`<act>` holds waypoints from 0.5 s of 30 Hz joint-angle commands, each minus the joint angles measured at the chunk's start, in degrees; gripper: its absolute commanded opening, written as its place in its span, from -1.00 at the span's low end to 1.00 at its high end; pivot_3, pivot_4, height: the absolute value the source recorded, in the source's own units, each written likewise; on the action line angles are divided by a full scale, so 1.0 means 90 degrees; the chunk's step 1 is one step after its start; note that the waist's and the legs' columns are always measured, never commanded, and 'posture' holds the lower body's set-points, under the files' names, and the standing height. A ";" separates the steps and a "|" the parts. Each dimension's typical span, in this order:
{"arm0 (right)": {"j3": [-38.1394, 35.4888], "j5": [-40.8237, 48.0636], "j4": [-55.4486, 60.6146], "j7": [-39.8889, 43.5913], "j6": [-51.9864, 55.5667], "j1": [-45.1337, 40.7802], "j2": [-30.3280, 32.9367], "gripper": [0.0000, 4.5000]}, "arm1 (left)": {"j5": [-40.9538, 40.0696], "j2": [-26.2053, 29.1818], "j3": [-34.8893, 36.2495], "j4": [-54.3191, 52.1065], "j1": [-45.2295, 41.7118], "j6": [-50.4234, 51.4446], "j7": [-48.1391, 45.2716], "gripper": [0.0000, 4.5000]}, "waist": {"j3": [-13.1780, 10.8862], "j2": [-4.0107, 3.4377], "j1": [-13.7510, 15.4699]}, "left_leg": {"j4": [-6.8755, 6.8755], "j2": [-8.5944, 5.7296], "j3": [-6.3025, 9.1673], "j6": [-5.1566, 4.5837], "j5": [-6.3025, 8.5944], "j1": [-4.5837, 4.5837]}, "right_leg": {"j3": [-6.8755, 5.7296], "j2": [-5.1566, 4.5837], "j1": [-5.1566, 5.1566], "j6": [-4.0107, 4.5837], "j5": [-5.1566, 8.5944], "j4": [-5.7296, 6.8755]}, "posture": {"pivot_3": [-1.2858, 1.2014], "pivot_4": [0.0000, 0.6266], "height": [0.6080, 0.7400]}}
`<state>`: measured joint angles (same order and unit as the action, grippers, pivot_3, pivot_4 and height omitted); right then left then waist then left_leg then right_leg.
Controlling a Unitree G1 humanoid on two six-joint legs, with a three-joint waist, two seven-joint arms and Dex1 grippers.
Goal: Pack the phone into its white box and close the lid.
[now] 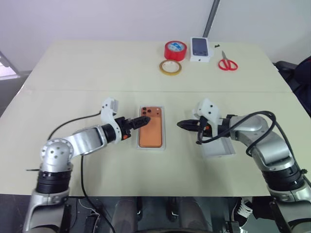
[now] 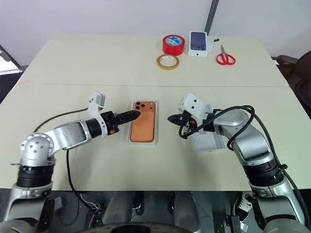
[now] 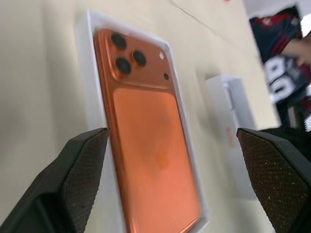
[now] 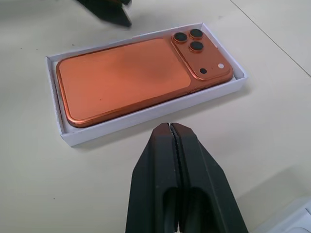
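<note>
The orange phone (image 1: 150, 127) lies camera-side up inside the white box (image 1: 150, 148) at the middle of the table, its lenses at the far end. My left gripper (image 1: 145, 120) hovers just left of the box's far end, open, and its textured fingers (image 3: 82, 165) stand wide apart over the phone (image 3: 150, 141) with nothing between them. My right gripper (image 1: 181, 124) is shut and empty, pointing at the box from the right with a gap of bare table between. The white lid (image 1: 218, 147) lies open-side up on the table under my right forearm.
At the table's far side are a red tape roll (image 1: 175, 50), a yellow tape ring (image 1: 170, 67), a small white box with a dark phone picture (image 1: 200, 49) and red scissors (image 1: 227, 63). A person in a dark jersey (image 3: 286, 63) is beyond the table's right side.
</note>
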<state>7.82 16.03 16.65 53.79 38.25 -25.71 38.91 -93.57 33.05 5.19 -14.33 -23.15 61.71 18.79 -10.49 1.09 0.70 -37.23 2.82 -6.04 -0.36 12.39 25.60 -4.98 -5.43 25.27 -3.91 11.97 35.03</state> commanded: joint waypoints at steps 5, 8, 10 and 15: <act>0.0154 -0.0255 -0.0044 -0.0168 -0.0051 -0.0316 0.0085 -1.00 | 0.1376 0.1106 0.0132 -0.0581 0.0024 -0.0035 -0.1121 0.97 | -0.0001 -0.0001 0.0001 | 0.0000 -0.0002 -0.0002 0.0015 0.0009 0.0001 | 0.0000 -0.0007 0.0003 0.0000 0.0000 -0.0001 | 0.03 -0.52 0.93; 0.0438 -0.0528 -0.0196 -0.0421 0.0148 -0.0547 -0.0038 -1.00 | 0.2812 0.1511 -0.0195 -0.0656 0.0101 -0.0449 -0.1688 0.73 | -0.0002 -0.0003 -0.0007 | 0.0006 -0.0001 -0.0007 0.0019 0.0011 0.0001 | 0.0000 -0.0006 0.0009 0.0001 0.0000 -0.0001 | 0.03 -0.52 0.93; 0.0661 -0.0726 -0.0278 -0.0599 0.0362 -0.0715 -0.0116 -1.00 | 0.3616 0.1658 -0.0546 -0.0605 0.0107 -0.0627 -0.2073 0.35 | -0.0004 -0.0007 -0.0005 | 0.0009 0.0000 -0.0010 0.0020 0.0012 0.0002 | 0.0001 -0.0007 0.0014 0.0001 0.0000 -0.0002 | 0.03 -0.52 0.93; 0.1313 -0.1261 -0.0312 -0.0921 0.0670 -0.0979 -0.0268 -1.00 | 0.4935 0.1465 -0.1276 -0.0525 -0.0053 -0.0887 -0.2828 -0.76 | -0.0004 -0.0007 0.0006 | 0.0010 0.0000 -0.0010 0.0021 0.0012 0.0031 | 0.0001 -0.0014 0.0034 0.0002 0.0000 -0.0007 | 0.03 -0.52 0.93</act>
<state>18.52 6.37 13.13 46.45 43.80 -33.13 36.90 -52.46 46.69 -4.85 -18.25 -22.49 55.24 -4.55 -10.52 1.03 0.75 -37.14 2.80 -6.13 -0.18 12.50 25.94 -4.97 -5.57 25.61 -3.89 11.97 34.97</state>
